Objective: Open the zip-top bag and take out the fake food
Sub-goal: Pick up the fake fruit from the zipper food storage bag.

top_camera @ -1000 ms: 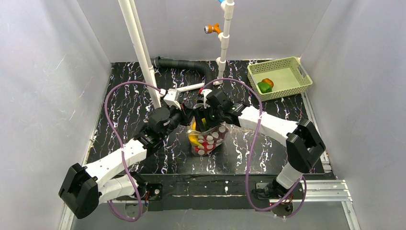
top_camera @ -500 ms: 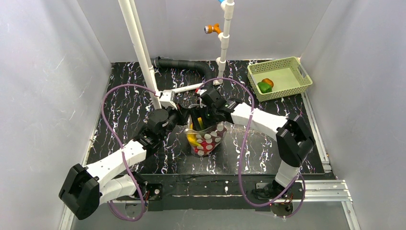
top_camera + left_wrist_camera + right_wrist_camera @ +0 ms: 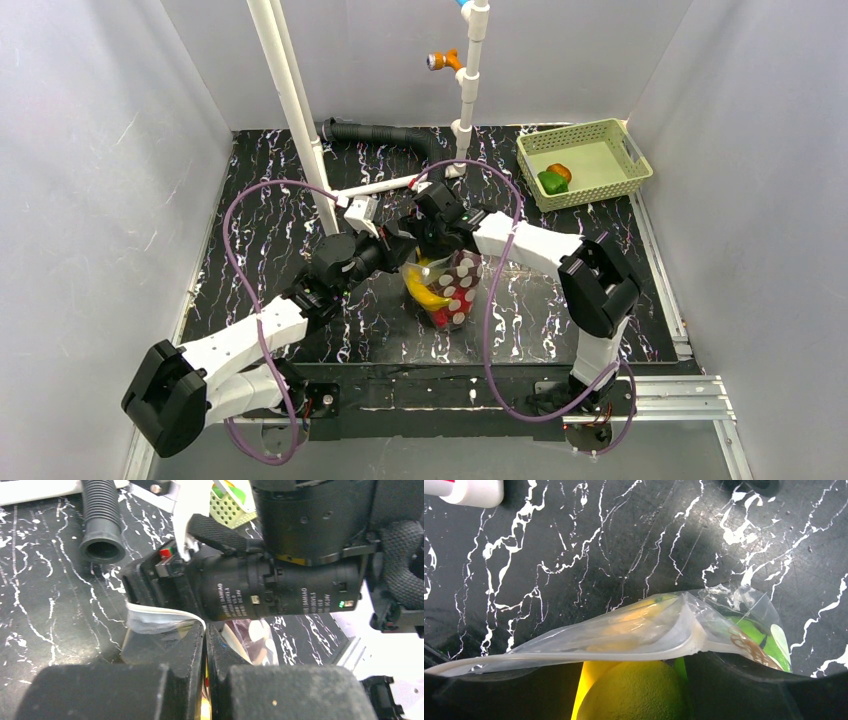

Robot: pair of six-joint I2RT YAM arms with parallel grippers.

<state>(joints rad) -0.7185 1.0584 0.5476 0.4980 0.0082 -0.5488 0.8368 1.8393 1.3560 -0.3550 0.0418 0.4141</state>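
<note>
The zip-top bag (image 3: 458, 292), clear with pale dots, hangs upright at mid-table. My left gripper (image 3: 400, 253) is shut on its left rim, and the white zip strip (image 3: 161, 618) curls out just above the pinched fingertips (image 3: 205, 630). My right gripper (image 3: 433, 248) reaches down into the bag's mouth. In the right wrist view the rim (image 3: 624, 647) crosses the frame. Below it a yellow-green lemon (image 3: 639, 692) fills the gap between my right gripper's (image 3: 634, 702) wide-set fingers. Whether they press on it does not show. A banana (image 3: 585, 680) and a green ball (image 3: 758, 639) lie beside it.
A green basket (image 3: 622, 132) at the back right holds a green pepper (image 3: 549, 182) and an orange piece (image 3: 561, 171). A slanted white pipe (image 3: 296, 115) and a black hose (image 3: 385, 132) stand behind the bag. A second white pipe (image 3: 468, 85) rises at the back.
My right arm has swung in to the left and its gripper has gone down into the bag's mouth. The bag has shifted a little to the right. The left gripper keeps its hold.
</note>
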